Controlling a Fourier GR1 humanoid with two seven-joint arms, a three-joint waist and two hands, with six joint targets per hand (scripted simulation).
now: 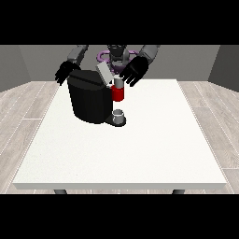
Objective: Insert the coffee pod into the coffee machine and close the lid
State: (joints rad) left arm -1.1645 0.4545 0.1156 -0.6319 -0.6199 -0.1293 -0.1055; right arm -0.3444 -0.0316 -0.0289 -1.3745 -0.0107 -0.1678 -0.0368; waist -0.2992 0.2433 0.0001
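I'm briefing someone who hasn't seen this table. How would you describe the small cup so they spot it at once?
Start at the big black coffee machine on the far left part of the white table. At its front right side a red section sticks out; directly below it, on the machine's dark base, stands the small cup. It is the only pale grey thing on that base, low and short beside the black body.

Coffee pod small but visible near the raised lid (104, 72). Robot's torso partly hidden behind the coffee machine (88, 95). Table (154, 149) legs cut short below the tabletop.
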